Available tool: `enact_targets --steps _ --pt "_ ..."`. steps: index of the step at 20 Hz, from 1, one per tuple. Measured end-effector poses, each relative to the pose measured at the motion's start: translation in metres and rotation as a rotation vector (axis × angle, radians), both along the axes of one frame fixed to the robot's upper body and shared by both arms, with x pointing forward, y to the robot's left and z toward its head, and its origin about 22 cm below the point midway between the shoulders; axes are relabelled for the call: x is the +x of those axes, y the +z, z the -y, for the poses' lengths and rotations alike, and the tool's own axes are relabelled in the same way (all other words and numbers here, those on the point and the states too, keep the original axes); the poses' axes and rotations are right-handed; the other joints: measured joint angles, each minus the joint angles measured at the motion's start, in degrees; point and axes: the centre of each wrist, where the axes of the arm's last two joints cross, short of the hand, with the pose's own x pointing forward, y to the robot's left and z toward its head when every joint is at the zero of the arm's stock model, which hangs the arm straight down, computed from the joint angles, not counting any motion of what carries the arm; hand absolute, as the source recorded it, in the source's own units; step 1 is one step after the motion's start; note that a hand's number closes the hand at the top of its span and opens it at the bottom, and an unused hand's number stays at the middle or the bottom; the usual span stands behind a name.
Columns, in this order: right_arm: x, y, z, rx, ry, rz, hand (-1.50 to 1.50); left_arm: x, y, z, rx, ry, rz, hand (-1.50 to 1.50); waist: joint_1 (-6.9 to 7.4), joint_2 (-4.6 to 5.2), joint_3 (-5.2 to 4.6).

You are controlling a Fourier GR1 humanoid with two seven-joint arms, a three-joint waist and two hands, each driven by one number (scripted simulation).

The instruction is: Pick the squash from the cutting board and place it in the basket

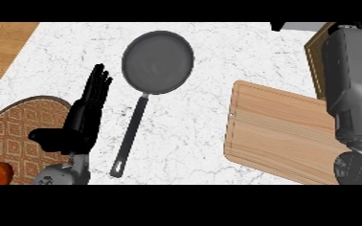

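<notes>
The wooden cutting board lies at the right with nothing showing on its bare part. A patterned brown placemat sits at the lower left, cut by the view's edge. A sliver of an orange-red thing shows at the far left edge over the placemat; I cannot tell what it is. My left hand is open beside the placemat's right edge, fingers straight and pointing away. My right forearm covers the board's right side. Its dark end, at the lower right corner, is too cut off to read.
A dark frying pan lies in the middle of the white marble counter, its handle running toward me just right of the left hand. A wooden-edged object stands at the back right.
</notes>
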Motion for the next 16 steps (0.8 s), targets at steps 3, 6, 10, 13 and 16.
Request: enact_targets --steps 3,6,10,13,16 --pt "0.0 -0.007 0.0 0.014 -0.006 -0.015 1.5 -0.002 -0.002 0.0 0.0 0.003 0.003 0.0 -0.25 -0.15 -0.11" --pt "-0.001 -0.014 -0.002 0.019 -0.004 -0.012 1.5 -0.004 -0.003 -0.002 0.0 0.003 0.002 0.0 -0.44 -0.4 -0.39" --pt "-0.004 -0.022 0.001 0.031 -0.005 0.019 1.5 -0.004 -0.001 -0.007 0.0 0.015 -0.001 0.0 -0.76 -0.71 -0.65" --pt "-0.006 -0.031 0.003 0.033 -0.008 0.038 1.5 -0.004 0.0 -0.007 -0.002 0.019 0.003 0.0 -1.01 -0.96 -0.81" --pt "-0.008 -0.036 0.002 0.045 -0.014 0.058 1.5 -0.005 0.0 -0.009 0.0 0.03 0.0 0.0 -1.36 -1.14 -0.84"
